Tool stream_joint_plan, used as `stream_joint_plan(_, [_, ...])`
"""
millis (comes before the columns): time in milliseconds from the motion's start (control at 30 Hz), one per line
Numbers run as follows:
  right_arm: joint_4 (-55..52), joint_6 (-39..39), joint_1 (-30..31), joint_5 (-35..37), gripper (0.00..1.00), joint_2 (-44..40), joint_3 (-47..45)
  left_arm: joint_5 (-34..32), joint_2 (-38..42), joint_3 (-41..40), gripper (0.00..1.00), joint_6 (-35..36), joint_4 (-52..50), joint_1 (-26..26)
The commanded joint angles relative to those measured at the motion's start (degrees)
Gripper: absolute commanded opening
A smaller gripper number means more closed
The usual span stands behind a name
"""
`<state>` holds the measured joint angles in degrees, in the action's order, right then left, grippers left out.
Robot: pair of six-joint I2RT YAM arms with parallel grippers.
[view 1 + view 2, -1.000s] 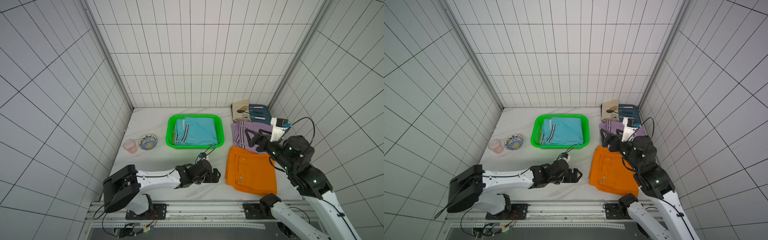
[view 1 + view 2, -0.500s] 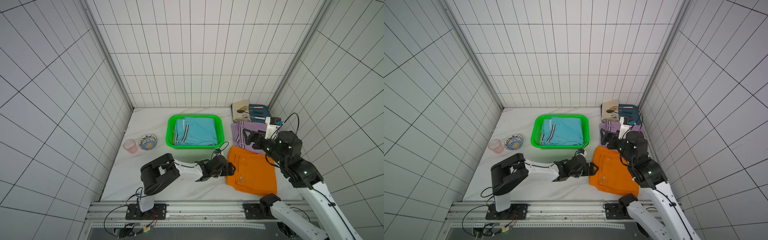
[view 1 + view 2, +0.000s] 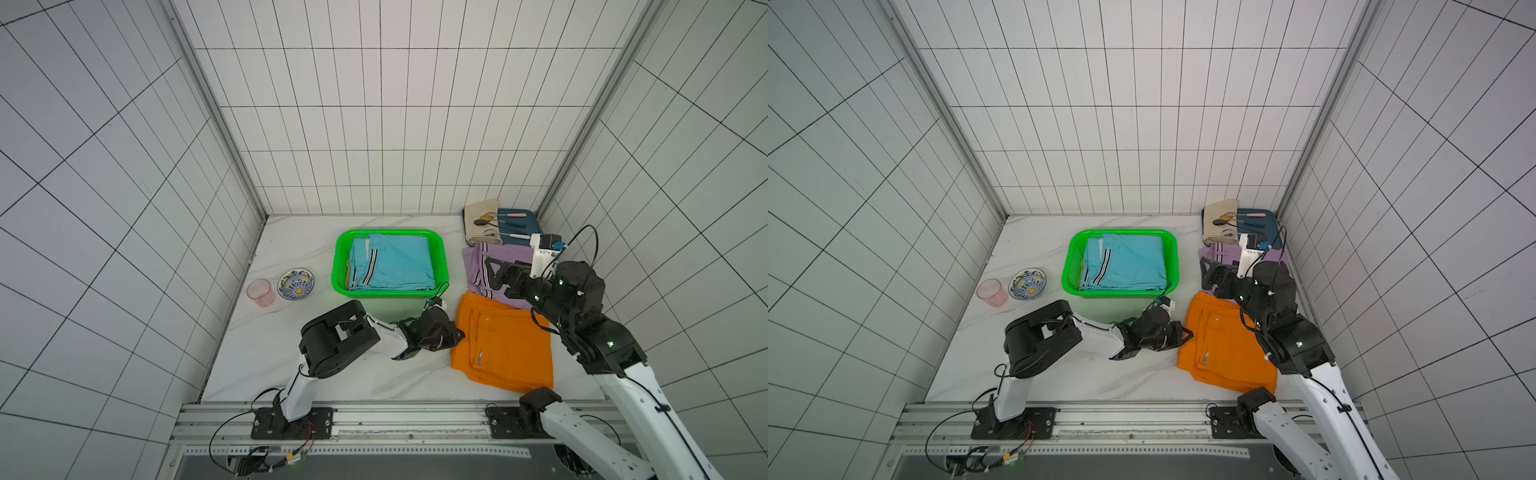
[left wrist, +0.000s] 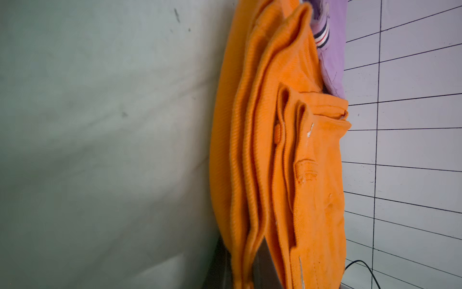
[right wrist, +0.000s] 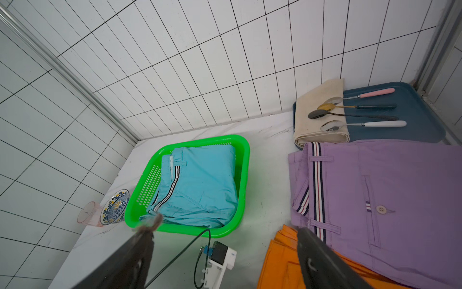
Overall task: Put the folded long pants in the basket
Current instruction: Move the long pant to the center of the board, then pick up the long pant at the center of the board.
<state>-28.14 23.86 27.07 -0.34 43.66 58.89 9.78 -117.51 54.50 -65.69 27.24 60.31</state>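
- Spanning the cell floor, the counter (image 3: 316, 374) carries everything, with the loose pants kept along its right edge.
- Orange pants (image 3: 507, 345) lie folded flat near the front right corner, not yet in the basket. Their stacked fold edges face the left arm, which suits a sideways pinch.
- The basket (image 3: 338, 266) sits mid-counter toward the far edge. Sky blue pants (image 3: 399, 262) are folded inside and fill most of it (so the next bundle probably has to go on top).
- Lilac pants (image 3: 473, 270) lie by the right edge, touching the orange pants on the far side.
- The left end effector (image 3: 459, 334) lies low at the orange pants' inner edge. In the left wrist view its dark fingers (image 4: 265, 262) sit narrowly apart with orange fold layers between them, so it reads as pinched on that edge, ready to lift.
- The right end effector (image 3: 492, 274) hovers over the lilac pants with its jaws spread wide and nothing in them, probably waiting its turn.
- A patterned bowl (image 3: 296, 284) and a pink cup (image 3: 260, 292) stand near the left edge, out of the way.
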Motion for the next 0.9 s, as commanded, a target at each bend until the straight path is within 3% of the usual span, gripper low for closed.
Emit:
stream_joint_plan(0, [0.1, 0.5, -0.8, -1.7, 0.92, 0.5, -1.6, -0.6, 3.3, -10.8, 0.0, -1.0, -2.8, -3.5])
stream_joint_plan(167, [1.3, 2.2, -1.0, -4.9, 0.9, 3.5, -2.4, -2.3, 19.7, -25.1, 0.0, -0.7, -4.2, -8.0])
stream_joint_plan(267, [5.0, 5.2, -1.0, -6.3, 0.87, 3.2, -6.4, -5.0, 32.6, -28.9, 0.0, 1.0, -16.0, -11.0])
stream_joint_plan(400, [11.6, 9.9, -1.0, -8.4, 0.86, 1.5, -15.9, -13.8, 51.6, -29.5, 0.0, 2.9, -38.4, -13.8])
stream_joint_plan(500, [14.9, 12.2, -1.0, -7.9, 0.86, 1.9, -22.8, -16.1, 61.4, -32.0, 0.0, 5.6, -44.3, -17.6])
stream_joint_plan(667, [19.0, 15.4, -1.1, -11.5, 0.86, 7.6, -27.0, -9.0, 69.5, -34.1, 0.0, 10.2, -50.4, -28.8])
stream_joint_plan(867, [33.2, 21.4, -1.0, -26.3, 0.83, 23.0, -31.4, -5.5, 70.7, -35.3, 0.0, 13.1, -51.7, -34.4])
